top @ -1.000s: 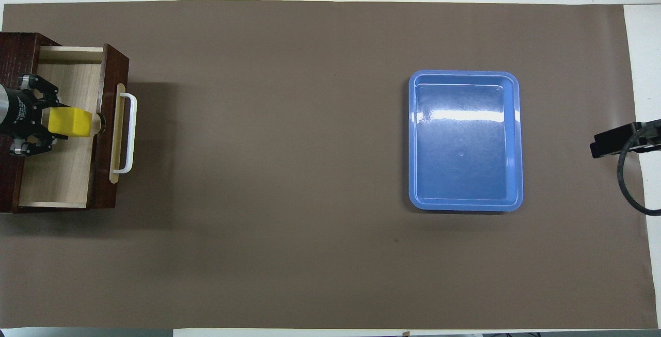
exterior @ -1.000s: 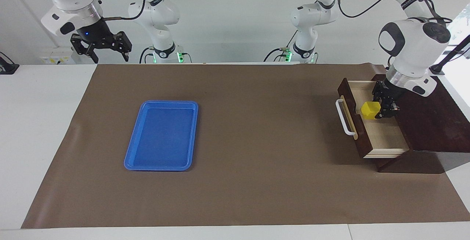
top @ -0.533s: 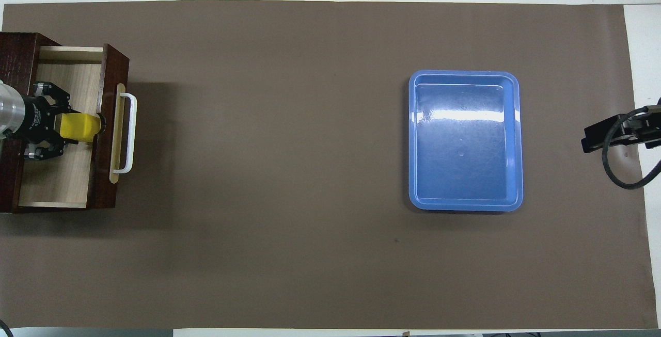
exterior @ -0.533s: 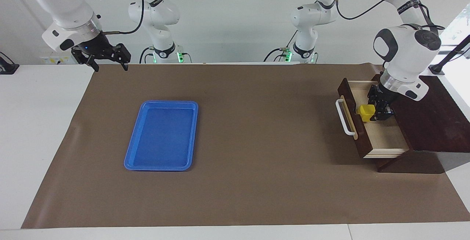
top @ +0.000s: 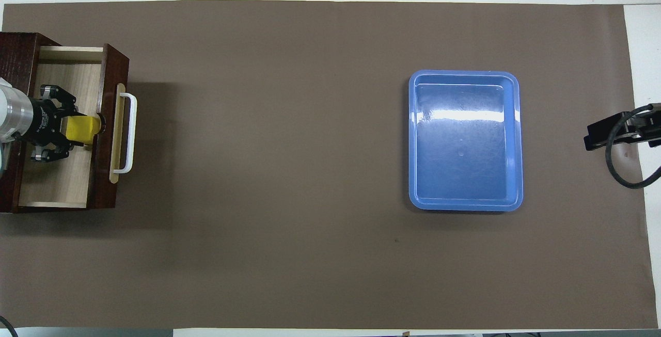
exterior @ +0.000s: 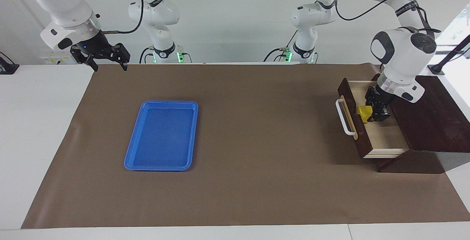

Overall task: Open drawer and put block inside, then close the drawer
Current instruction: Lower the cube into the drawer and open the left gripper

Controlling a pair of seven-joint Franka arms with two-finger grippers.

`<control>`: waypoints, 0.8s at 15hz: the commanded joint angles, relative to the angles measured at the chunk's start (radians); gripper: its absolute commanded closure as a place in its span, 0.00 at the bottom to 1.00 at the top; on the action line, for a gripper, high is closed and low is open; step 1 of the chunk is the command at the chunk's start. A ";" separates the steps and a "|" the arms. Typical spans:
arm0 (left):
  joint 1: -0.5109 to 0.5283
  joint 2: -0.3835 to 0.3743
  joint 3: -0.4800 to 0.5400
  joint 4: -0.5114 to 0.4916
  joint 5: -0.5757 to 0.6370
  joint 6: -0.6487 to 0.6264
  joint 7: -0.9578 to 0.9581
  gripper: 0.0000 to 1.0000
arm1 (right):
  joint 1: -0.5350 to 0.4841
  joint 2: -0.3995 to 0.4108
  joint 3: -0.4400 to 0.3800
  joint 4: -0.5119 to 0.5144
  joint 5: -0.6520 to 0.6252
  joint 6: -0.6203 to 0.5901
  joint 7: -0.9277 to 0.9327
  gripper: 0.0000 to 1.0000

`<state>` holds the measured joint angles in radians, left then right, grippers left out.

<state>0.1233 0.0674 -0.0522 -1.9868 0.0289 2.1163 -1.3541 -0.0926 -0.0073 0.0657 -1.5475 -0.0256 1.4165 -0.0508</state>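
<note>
I have the worktop (exterior: 235, 196) laid out with the dark wooden box (exterior: 429, 122) at the left arm's end, its drawer (exterior: 385, 137) pulled open toward nine o'clock in the facing view, white handle (exterior: 343, 117) outermost. The blue tray (exterior: 161, 135) sits bare toward the right arm's end, at three o'clock in the overhead view. My left tool (exterior: 369, 114) is down inside the drawer, clamped on the yellow block (exterior: 364, 112), which sits low against the inside of the drawer front. The right tool (exterior: 106, 58) waits raised over the worktop's edge at its own end, fingers apart. To finish this step well, I judge the block should be set flat on the pale floor before release, then the tool lifted straight up so it clears the drawer front; a nudge on that front could shift the drawer. Against the picture of a second ago, the block has dropped lower and moved toward the drawer front, and the right tool has sunk slightly.
</note>
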 commanded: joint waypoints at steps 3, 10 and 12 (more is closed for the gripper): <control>0.012 -0.008 -0.003 -0.033 0.017 0.039 0.010 1.00 | -0.002 -0.007 -0.004 0.003 0.007 -0.005 0.006 0.00; 0.013 -0.011 -0.003 -0.043 0.017 0.048 0.010 1.00 | -0.010 -0.013 0.002 0.003 0.004 -0.004 0.005 0.00; 0.013 -0.011 -0.003 -0.041 0.017 0.048 0.010 0.99 | -0.009 -0.013 0.002 0.003 0.004 -0.002 0.003 0.00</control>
<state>0.1238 0.0675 -0.0508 -1.9944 0.0293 2.1284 -1.3540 -0.0926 -0.0118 0.0642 -1.5445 -0.0256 1.4161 -0.0508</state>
